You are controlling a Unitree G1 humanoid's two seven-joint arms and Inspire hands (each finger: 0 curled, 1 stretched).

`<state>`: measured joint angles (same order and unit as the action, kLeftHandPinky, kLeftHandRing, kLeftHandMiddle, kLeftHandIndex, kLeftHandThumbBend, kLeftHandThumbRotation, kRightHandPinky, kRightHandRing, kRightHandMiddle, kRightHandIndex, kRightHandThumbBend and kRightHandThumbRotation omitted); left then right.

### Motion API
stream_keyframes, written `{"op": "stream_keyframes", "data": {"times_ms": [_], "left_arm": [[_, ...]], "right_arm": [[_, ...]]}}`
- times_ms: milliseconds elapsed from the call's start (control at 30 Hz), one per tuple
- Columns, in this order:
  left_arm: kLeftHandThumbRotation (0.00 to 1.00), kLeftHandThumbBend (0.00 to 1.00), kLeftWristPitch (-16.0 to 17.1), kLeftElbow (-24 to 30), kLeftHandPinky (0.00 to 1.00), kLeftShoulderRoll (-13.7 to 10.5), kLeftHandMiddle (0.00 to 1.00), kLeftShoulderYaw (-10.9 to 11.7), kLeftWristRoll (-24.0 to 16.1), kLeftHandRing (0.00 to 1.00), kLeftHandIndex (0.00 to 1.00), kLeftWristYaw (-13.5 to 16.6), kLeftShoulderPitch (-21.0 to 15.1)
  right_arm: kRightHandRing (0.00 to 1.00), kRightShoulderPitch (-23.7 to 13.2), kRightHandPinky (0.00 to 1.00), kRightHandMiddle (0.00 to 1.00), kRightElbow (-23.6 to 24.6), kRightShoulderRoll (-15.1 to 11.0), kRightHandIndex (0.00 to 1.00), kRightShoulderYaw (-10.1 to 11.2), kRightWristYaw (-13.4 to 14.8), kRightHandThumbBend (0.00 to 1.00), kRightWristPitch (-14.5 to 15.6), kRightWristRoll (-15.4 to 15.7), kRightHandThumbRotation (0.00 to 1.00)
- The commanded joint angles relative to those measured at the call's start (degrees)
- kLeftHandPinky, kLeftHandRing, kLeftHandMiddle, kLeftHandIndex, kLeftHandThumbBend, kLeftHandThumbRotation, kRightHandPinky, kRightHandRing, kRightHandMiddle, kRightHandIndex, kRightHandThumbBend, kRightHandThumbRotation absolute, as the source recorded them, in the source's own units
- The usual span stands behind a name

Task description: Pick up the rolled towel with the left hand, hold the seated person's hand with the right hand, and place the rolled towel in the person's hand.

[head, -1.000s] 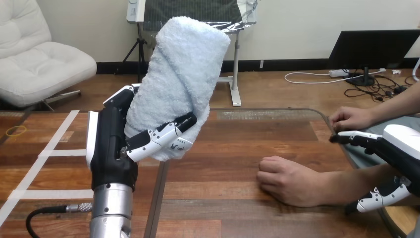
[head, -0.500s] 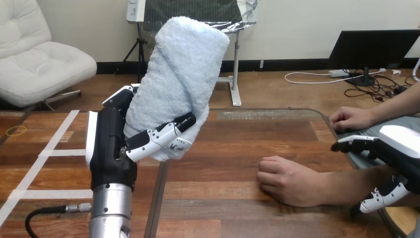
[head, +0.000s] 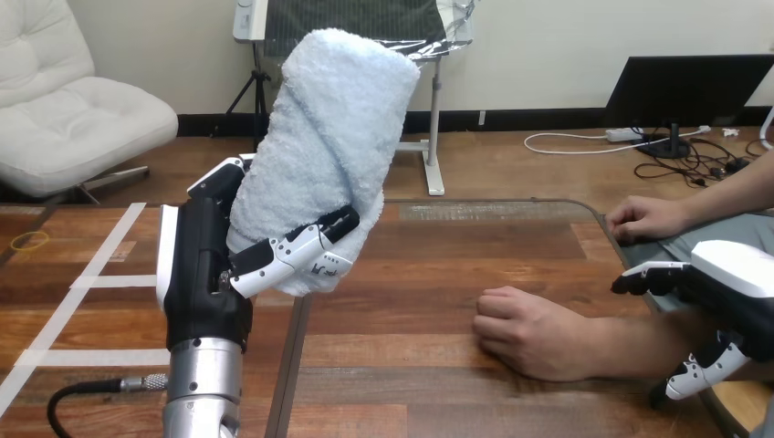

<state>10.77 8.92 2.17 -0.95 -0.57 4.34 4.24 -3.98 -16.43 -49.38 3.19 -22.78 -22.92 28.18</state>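
Brown wooden tabletop (head: 429, 274) runs out under both arms. Nearest me at its right side, the right hand (head: 730, 292) hangs with fingers and thumb spread apart, gripping nothing. The person's forearm passes between thumb and fingers, and I cannot tell whether either touches it. I judge the step in hand to be taking hold of the person. To do it well I would ease that hand leftward along the forearm toward the wrist, then close slowly and lightly, wrapping rather than pinching. Just left of the right hand's fingertips lies the person's closed hand (head: 529, 333), knuckles up and resting on the wood. It offers no palm yet, so it needs supporting and turning or opening before anything can be delivered. Beyond the right hand, the person's other hand (head: 648, 219) rests at the table's far right edge, clear of the work. Meanwhile I would hold the left hand (head: 205, 274) where it is, well apart from the fist. Its fingers and thumb are clamped round the lower end of the pale blue rolled terry towel (head: 329, 137). That towel stands nearly upright out of the left hand, leaning a little right. It is a thick, fluffy cylinder with a diagonal fold wrapping it and a rounded top. It looks soft enough to squash under a hard grip.
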Motion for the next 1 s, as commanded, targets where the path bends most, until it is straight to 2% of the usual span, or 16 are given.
{"op": "stream_keyframes", "data": {"times_ms": [0, 200, 433, 967], "left_arm": [[0.0, 0.51, 1.91, 2.98, 0.21, 0.11, 0.36, 0.33, 0.21, 0.29, 0.38, -0.16, -2.79], [0.0, 0.52, 1.88, 2.89, 0.21, 0.16, 0.35, 0.3, 0.07, 0.29, 0.38, -0.12, -2.88], [0.0, 0.52, 2.0, 2.75, 0.21, 0.25, 0.35, 0.31, 0.25, 0.29, 0.38, -0.16, -2.96], [0.0, 0.52, 2.78, 2.22, 0.21, -0.08, 0.35, 0.55, -0.03, 0.28, 0.38, -0.22, -3.26]], "right_arm": [[0.81, -4.99, 0.73, 0.81, -1.6, -1.08, 0.8, -1.28, 2.26, 1.0, -0.18, 1.32, 0.1], [0.79, -6.58, 0.73, 0.81, -4.23, -1.08, 0.79, -3.18, 4.02, 1.0, -1.55, 3.29, 0.11], [0.8, -8.46, 0.75, 0.81, -6.01, -0.52, 0.8, -5.53, 4.54, 1.0, -0.36, 5.95, 0.14], [0.81, -11.36, 0.73, 0.81, -8.36, 1.6, 0.81, -10.16, 6.09, 1.0, 2.53, 9.44, 0.16]]}}
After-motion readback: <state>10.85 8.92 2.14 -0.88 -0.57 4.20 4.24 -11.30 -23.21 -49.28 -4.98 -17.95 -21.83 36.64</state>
